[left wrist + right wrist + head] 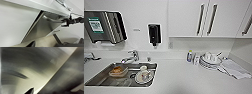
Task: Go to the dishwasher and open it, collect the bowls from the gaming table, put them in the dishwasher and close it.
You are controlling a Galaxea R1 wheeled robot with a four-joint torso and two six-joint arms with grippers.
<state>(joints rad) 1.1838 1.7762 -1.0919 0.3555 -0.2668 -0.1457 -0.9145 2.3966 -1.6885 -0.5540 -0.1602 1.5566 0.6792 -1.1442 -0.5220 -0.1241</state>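
Note:
The dishwasher (41, 28) has a brushed steel front, and its door stands tilted out with a dark gap along one edge. A bar handle (51, 20) runs along the door's top edge. My right gripper (65, 22) reaches in on its black arm and is shut on the end of that bar, one finger on each side. My left gripper (31, 44) hangs back from the door, beside the white cabinet front (13, 22). In the right wrist view the steel door (37, 65) is a close blur. The bowls and the gaming table are out of view.
The head view looks down on a white counter (184, 77) with a steel sink (99, 78) holding dishes, and a tap (131, 56). A stack of plates (210, 61), a cloth (235, 68) and a small bottle (190, 56) lie to the right. Wall cabinets (201, 17) hang above.

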